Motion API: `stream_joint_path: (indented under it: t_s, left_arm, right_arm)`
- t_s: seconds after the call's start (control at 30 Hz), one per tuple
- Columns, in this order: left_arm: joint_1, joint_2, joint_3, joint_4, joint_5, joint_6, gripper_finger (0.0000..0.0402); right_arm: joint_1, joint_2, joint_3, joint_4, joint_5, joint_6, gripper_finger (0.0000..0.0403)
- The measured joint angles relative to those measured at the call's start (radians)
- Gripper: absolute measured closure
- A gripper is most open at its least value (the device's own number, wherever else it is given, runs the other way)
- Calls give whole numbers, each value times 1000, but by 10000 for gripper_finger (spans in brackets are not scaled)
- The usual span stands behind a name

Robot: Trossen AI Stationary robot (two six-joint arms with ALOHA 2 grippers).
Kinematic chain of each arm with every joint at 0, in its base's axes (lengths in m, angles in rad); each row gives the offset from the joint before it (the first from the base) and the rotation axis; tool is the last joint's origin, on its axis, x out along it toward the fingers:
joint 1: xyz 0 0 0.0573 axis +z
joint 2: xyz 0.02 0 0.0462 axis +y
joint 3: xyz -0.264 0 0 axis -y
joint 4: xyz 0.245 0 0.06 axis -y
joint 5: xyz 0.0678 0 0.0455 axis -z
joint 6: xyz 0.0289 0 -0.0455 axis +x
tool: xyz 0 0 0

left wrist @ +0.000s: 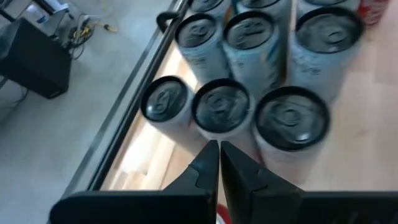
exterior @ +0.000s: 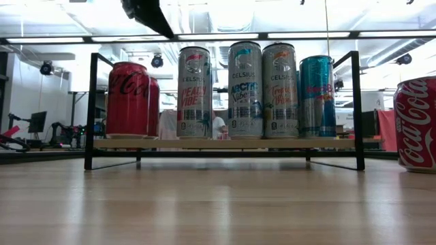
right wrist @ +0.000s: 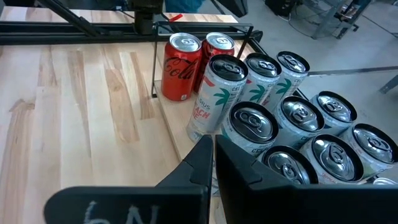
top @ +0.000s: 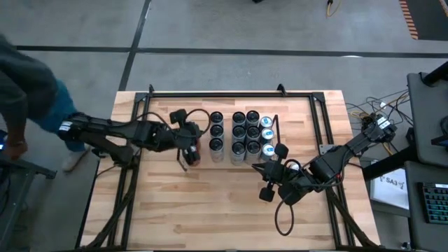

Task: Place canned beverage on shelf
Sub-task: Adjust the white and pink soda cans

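The shelf [exterior: 225, 143] stands mid-table, a low rack with black wire end frames and a wood base. On it stand red Coca-Cola cans [exterior: 128, 99] at its left end, then silver Celsius cans [exterior: 245, 88] and a blue can [exterior: 317, 95], all upright on their bottoms. Another red Coca-Cola can [exterior: 415, 126] stands on the table outside the rack's right end. My left gripper [left wrist: 219, 155] hovers shut and empty above the cans at the shelf's left end [top: 190, 150]. My right gripper [right wrist: 211, 149] is shut and empty, raised off the shelf's near right corner [top: 262, 170].
A large black tubular frame [top: 231, 93] runs around the table. Bare wood lies in front of the shelf [top: 224, 210]. A person [top: 28, 98] stands off the table's left side, and cables and equipment [top: 420, 175] sit at the right.
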Motion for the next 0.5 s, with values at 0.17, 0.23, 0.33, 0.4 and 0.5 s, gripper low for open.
stream_joint_path:
  t_s: [0.17, 0.23, 0.33, 0.4, 0.5]
  left_arm:
    - [41, 0, -15, 11, 45, 3, 401]
    - [46, 0, -28, 30, 73, 3, 401]
    - [47, -1, -68, 88, 88, 3, 401]
    - [47, -1, -93, 119, 88, 3, 401]
    - [49, -1, -124, 166, 88, 3, 401]
  right_arm:
    - [0, 0, 0, -1, 0, -1, 394]
    - [0, 0, 0, -1, 0, -4, 394]
    - [0, 0, 0, -1, 0, -7, 394]
    - [0, 0, 0, -1, 0, -7, 394]
    - [0, 0, 0, -1, 0, -7, 394]
